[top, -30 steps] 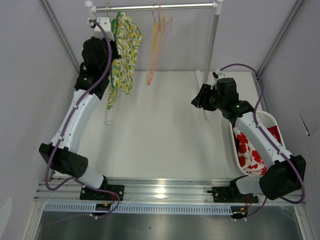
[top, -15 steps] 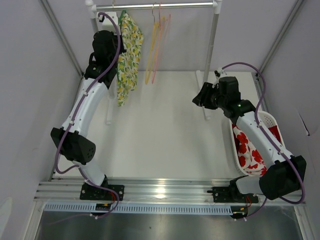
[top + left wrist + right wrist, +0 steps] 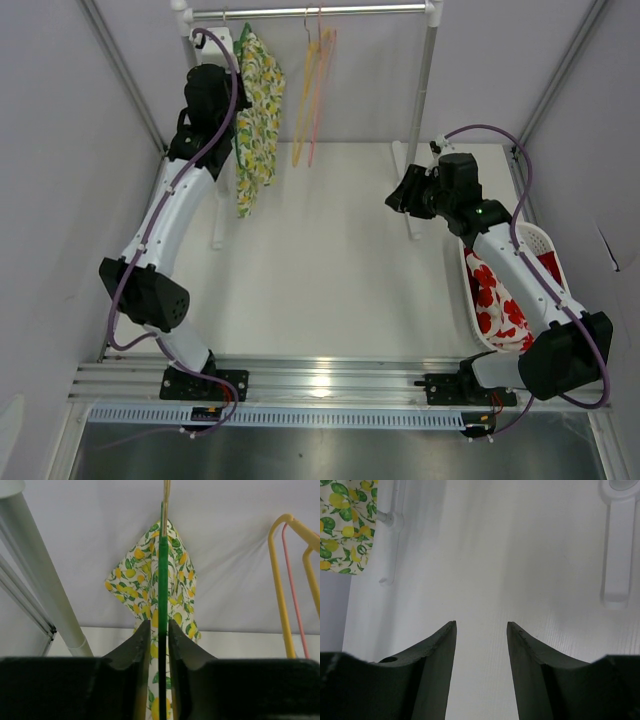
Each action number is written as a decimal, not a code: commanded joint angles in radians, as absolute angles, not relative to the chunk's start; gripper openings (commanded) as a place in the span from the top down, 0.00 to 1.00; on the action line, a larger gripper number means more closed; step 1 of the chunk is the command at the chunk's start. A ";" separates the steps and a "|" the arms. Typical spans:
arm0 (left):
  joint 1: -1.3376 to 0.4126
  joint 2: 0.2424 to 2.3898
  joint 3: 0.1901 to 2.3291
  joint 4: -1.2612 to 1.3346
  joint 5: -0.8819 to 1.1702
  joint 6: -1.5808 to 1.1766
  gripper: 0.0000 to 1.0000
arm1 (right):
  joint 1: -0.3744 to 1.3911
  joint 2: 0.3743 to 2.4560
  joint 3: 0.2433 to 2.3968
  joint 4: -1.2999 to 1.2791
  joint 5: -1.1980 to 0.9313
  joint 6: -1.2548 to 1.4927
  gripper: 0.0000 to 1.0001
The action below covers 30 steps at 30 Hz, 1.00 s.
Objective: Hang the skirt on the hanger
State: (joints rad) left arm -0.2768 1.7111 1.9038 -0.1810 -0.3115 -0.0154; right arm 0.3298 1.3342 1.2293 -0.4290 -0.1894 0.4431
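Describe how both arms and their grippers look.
Both the left arm and right arm have white link shells, black joint housings and a purple cable tied along them. The left gripper and right gripper have matte black, tapered fingers.

Top external camera overlooks the table [image 3: 330,270] from its near edge. Left wrist camera closely faces green hanger [image 3: 163,580] and skirt [image 3: 184,575]; right wrist camera faces the tabletop, sharing the skirt.
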 commanded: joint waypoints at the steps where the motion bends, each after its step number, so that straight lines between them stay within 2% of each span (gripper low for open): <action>1: -0.265 1.614 1.872 -0.120 -0.331 -0.023 0.71 | 0.325 1.295 1.239 -0.408 -0.192 0.434 0.49; 12: -0.265 1.484 1.801 -0.129 -0.301 -0.020 0.33 | 0.318 1.292 1.239 -0.425 -0.179 0.436 0.47; 15: -0.265 1.422 1.747 -0.138 -0.302 -0.026 0.27 | 0.307 1.289 1.239 -0.439 -0.167 0.439 0.47; 22: -0.265 1.264 1.634 -0.178 -0.256 -0.063 0.21 | 0.279 1.249 1.218 -0.515 -0.104 0.434 0.41; 30: -0.285 1.099 1.494 -0.252 -0.047 -0.219 0.20 | 0.152 1.102 1.083 -0.708 0.035 0.439 0.35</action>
State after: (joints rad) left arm -0.2737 1.1568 1.5455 -0.2173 -0.1802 -0.1326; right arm 0.2123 1.1660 1.1351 -0.5930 -0.0483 0.4397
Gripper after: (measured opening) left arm 0.798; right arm 0.646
